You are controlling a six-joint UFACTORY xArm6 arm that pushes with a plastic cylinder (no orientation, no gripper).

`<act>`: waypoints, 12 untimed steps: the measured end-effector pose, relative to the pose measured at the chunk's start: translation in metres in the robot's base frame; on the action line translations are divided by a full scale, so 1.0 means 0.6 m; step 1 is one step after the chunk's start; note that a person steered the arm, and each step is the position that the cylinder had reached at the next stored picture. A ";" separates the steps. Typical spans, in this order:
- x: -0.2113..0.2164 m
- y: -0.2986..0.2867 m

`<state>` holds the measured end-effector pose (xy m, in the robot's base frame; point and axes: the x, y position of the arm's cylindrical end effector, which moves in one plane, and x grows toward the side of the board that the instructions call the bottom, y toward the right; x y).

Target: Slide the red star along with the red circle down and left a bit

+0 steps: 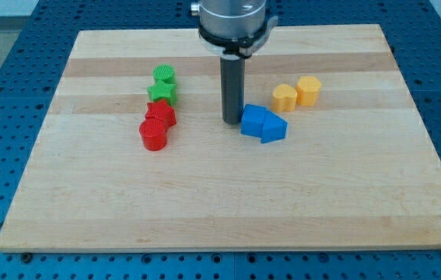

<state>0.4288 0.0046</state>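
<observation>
Red star (160, 115) sits w/ red circle (153, 134) touching its lower-left, green star (162, 93) just above. My tip (232, 120) is well right of red star, on surface (204, 194), beside blue blocks (264, 124). End effector = bare rod, nothing pinched. Needs approach from star's upper right.

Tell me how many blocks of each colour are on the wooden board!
Green blocks: 2, a circle and a star
Red blocks: 2, a star and a circle
Blue blocks: 2
Yellow blocks: 2
Total: 8
</observation>
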 end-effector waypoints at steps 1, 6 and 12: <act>0.021 0.017; 0.009 -0.004; -0.010 -0.209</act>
<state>0.4229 -0.1205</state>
